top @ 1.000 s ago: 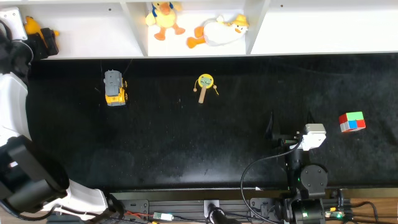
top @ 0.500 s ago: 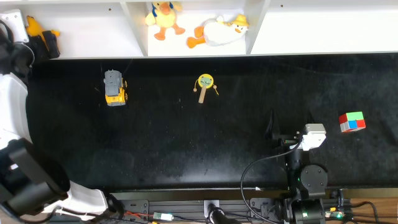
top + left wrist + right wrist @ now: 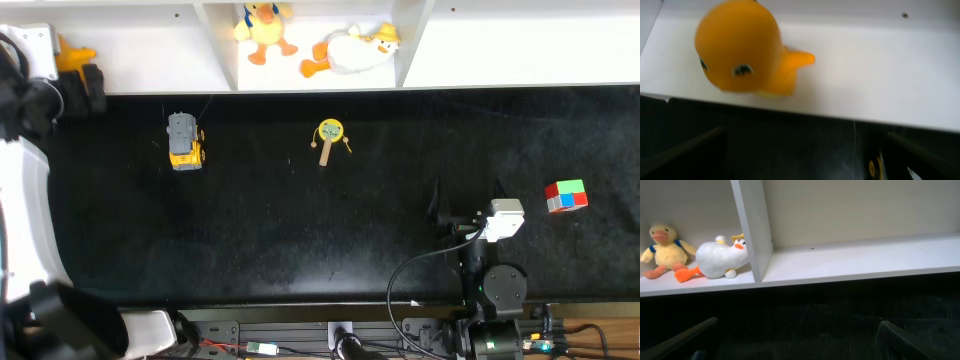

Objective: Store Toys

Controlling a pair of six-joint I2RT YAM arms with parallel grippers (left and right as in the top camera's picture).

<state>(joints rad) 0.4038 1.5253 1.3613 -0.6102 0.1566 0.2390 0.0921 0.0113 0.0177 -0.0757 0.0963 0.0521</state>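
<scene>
The orange toy [image 3: 737, 52] sits stored on the shelf [image 3: 880, 75], your left gripper [image 3: 802, 155] wide open and empty, so I think you should fetch the yellow truck [image 3: 184, 140] next.

Left gripper [image 3: 805, 142] reached far forward, jaws wide apart; right gripper [image 3: 797, 325] raised, level, jaws apart.

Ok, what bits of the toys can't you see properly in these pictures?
- Orange toy: in the top view, the left arm's wrist covers part of it.
- Rattle: in the top view, the picture on its round face is too small to make out.
- Colour cube: in the top view, its underside and far sides are turned away from the camera.
</scene>
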